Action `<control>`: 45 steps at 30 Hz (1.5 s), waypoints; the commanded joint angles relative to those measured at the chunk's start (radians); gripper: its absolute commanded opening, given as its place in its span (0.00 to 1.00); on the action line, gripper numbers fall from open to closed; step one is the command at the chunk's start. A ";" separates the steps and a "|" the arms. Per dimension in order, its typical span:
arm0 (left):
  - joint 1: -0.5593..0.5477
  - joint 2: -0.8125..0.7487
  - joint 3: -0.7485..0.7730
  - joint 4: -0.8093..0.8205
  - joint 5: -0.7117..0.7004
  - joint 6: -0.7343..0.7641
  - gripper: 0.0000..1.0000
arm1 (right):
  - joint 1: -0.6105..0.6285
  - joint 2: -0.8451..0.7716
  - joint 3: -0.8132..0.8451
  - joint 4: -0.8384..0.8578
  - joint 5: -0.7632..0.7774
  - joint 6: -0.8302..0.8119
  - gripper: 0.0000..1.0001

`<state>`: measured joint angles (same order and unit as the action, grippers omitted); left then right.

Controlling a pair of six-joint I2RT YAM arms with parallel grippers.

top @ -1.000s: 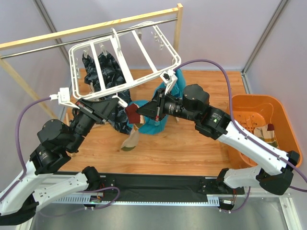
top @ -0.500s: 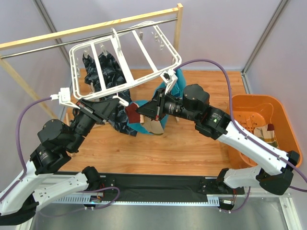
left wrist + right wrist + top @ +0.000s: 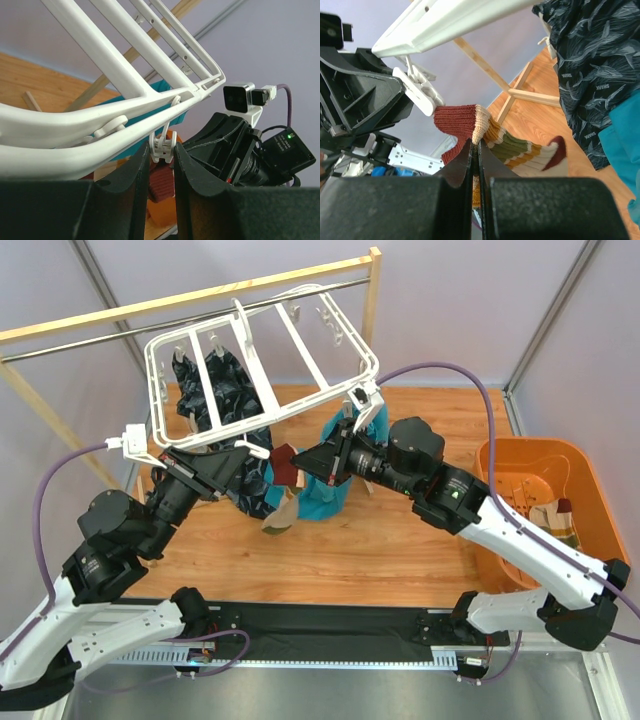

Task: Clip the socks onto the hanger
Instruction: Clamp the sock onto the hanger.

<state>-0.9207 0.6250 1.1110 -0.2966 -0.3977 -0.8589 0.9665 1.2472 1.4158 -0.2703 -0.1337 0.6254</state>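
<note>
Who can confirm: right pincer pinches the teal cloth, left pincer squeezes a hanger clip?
No: the right pincer pinches the striped sock, not the teal cloth, per the right wrist view. Left pincer does squeeze a hanger clip.

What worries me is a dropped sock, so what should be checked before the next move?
1. Right gripper pinched shut on the sock: ok.
2. Left gripper squeezing the clip under the hanger: ok.
3. Sock's maroon edge up at the clip's tip: ok.
4. Maroon edge inside the clip's mouth: cannot tell.
5. Dark patterned cloth apart from the clip: ok.
</note>
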 commanded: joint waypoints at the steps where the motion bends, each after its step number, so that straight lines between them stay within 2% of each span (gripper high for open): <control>1: -0.006 -0.010 -0.011 -0.033 0.040 -0.011 0.00 | 0.005 -0.061 -0.024 0.051 0.092 0.057 0.00; 4: -0.006 -0.005 -0.011 -0.032 0.039 -0.012 0.00 | 0.005 -0.083 -0.064 0.089 0.114 0.118 0.00; 14: -0.006 -0.001 -0.013 -0.026 0.045 -0.015 0.00 | 0.015 -0.038 -0.048 0.158 0.115 0.212 0.00; 45: -0.006 -0.010 -0.017 -0.015 0.057 -0.022 0.00 | 0.015 -0.015 -0.115 0.306 0.132 0.252 0.00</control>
<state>-0.9207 0.6193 1.1000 -0.2955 -0.3927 -0.8703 0.9749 1.2289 1.3106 -0.0418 -0.0257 0.8680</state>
